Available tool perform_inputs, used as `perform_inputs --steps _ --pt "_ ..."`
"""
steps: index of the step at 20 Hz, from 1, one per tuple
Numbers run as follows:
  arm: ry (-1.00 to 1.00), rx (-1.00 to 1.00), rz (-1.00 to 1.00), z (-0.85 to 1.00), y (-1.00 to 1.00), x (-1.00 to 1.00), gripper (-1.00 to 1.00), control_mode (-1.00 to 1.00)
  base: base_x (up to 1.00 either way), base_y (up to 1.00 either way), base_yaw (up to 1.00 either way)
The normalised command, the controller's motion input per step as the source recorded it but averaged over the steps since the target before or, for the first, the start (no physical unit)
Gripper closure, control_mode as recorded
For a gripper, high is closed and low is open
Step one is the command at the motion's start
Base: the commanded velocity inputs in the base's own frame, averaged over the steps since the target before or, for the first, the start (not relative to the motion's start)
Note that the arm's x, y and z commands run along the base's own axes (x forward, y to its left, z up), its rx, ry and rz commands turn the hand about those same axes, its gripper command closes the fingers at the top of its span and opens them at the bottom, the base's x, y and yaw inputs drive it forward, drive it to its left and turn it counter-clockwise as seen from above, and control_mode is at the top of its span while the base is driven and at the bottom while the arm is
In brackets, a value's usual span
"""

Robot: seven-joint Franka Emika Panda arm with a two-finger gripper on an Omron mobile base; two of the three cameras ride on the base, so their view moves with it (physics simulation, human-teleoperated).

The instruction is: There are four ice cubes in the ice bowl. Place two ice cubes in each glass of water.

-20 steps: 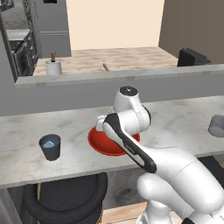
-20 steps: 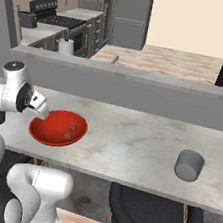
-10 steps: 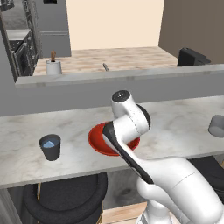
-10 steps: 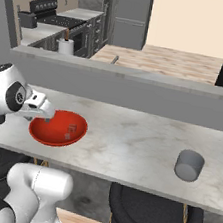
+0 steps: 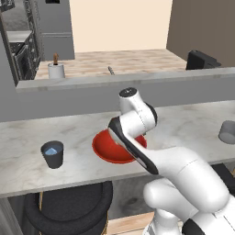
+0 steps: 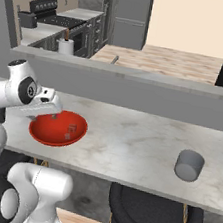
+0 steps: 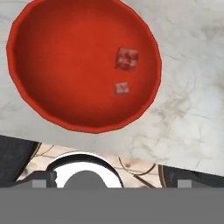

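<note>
Marble, pale grey and veined, makes the tabletop [image 5: 18, 151] that carries everything here; going from the left in the left base view, one dark slate tumbler [image 5: 53, 154] with bluish contents stands near the left end, well apart from the rest; next comes one glossy red ice bowl [image 5: 106, 148], near the front edge of the tabletop, partly covered by the white arm; far to the right stands one lighter grey tumbler [image 5: 227, 132], well apart from the bowl; so two glasses are counted, one on each side of the bowl. In the hand view the ice bowl [image 7: 83, 65] lies directly below the camera and two ice cubes [image 7: 127, 59] can be counted in it, a larger one and a smaller one just beside it, both toward the right side of the bowl's floor; whether the dark tumbler's blue contents include cubes cannot be told. In the right base view the gripper [image 6: 42, 110] hangs over the bowl's left rim; the jaws stand spread wide and hold nothing. Beyond the raised ledge, one white cylinder with a brown top [image 5: 56, 69] stands at the left.
</note>
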Motion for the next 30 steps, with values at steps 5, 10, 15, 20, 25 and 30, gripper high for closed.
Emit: perform_inputs --steps 5,10,15,20,25,30 --pt "0.00 0.06 0.02 -0.29 -0.04 0.17 -1.00 -1.00 0.00 0.00 0.00" --pt "0.00 0.07 0.00 -0.42 -0.03 0.08 -1.00 -1.00 0.00 0.00 0.00" --pt "0.00 0.04 0.00 -0.28 -0.13 0.07 -1.00 -1.00 0.00 0.00 0.00" --pt "0.00 0.01 0.00 -0.22 -0.31 0.08 -1.00 -1.00 0.00 0.00 0.00" --pt "0.00 0.00 0.00 -0.21 -0.07 0.21 -1.00 -1.00 0.00 0.00 0.00" --pt "0.00 0.01 0.02 -0.28 0.00 0.38 -1.00 -1.00 0.00 0.00 0.00"
